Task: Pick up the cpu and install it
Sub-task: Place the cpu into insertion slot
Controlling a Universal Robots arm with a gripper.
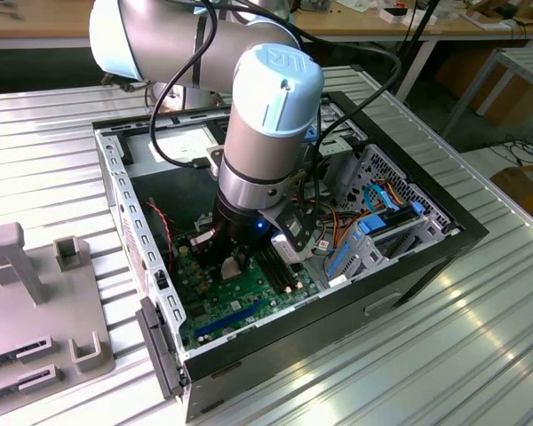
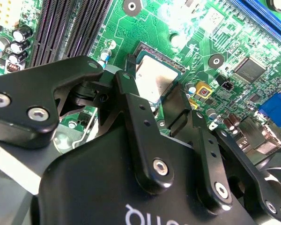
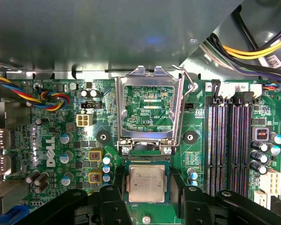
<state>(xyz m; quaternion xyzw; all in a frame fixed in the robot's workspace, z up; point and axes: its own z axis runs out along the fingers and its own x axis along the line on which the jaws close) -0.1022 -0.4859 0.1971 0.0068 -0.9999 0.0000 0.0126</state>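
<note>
Between the jaws, the cpu [image 3: 147, 183] is lying flat on the motherboard [image 3: 196, 161], silver plate up and sitting squarely inside the socket outline. The jaws are standing closed to its width. One black finger [image 3: 113, 206] is hugging the edge toward the round capacitors [image 3: 107, 160], and the other is hugging the edge toward the memory slots [image 3: 229, 140]. Judging from both wrist views, they are gripping the chip, though a hairline gap would be hidden. Being square, it is offering no long axis, and its edges are running parallel to the socket's. Just beyond it, the metal load frame [image 3: 120, 108] is standing swung open, with its wire lever [image 3: 187, 82] unlatched beside it. At centre frame in the exterior view, the arm [image 1: 266, 133] is reaching straight down into the open computer case [image 1: 409, 275], wrist vertical, with cables trailing off it. Farther out, the ribbed surface [image 1: 53, 133] is carrying a grey fixture [image 1: 35, 302] at lower left of that frame.
</note>
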